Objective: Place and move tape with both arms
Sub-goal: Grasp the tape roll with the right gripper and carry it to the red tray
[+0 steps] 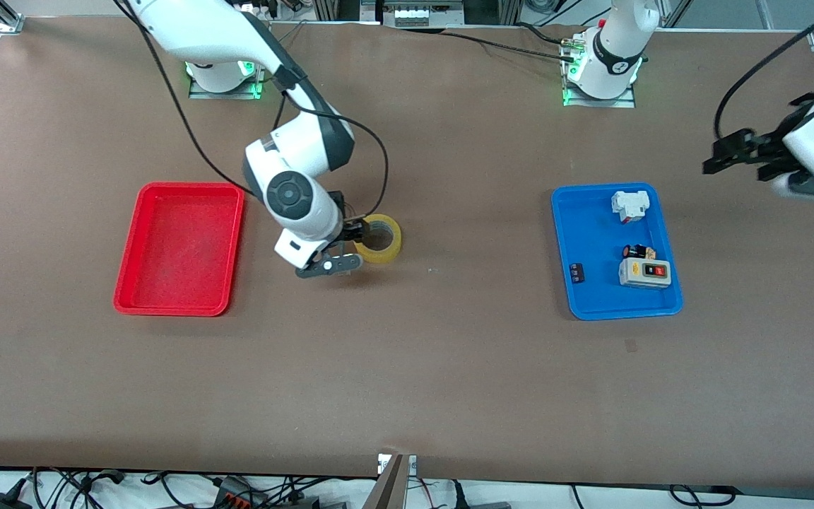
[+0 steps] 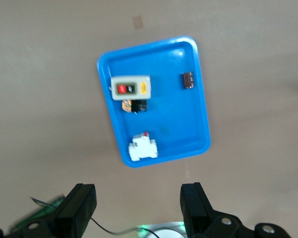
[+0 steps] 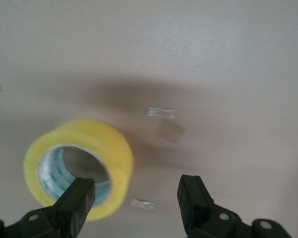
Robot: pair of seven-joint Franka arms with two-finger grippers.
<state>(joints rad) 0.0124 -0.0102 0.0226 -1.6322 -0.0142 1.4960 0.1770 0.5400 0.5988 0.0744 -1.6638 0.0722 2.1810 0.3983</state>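
The tape [image 1: 394, 244], a yellow ring with a greyish core, lies flat on the brown table between the two trays. My right gripper [image 1: 349, 247] is low, right beside the tape, on the side toward the red tray. It is open and holds nothing. In the right wrist view one finger [image 3: 75, 201] stands over the tape's [image 3: 109, 144] rim and hole, and the other finger [image 3: 192, 196] is over bare table beside it. My left gripper [image 1: 721, 154] is open and empty, up in the air past the blue tray at the left arm's end of the table; it [image 2: 139, 196] is moving.
A red tray [image 1: 181, 247] lies toward the right arm's end. A blue tray [image 1: 591, 233], also in the left wrist view [image 2: 179, 119], holds a white switch box [image 1: 629, 205], a grey button box [image 1: 645, 273] and small dark parts [image 1: 576, 272]. Bits of clear tape [image 3: 161, 112] stick to the table.
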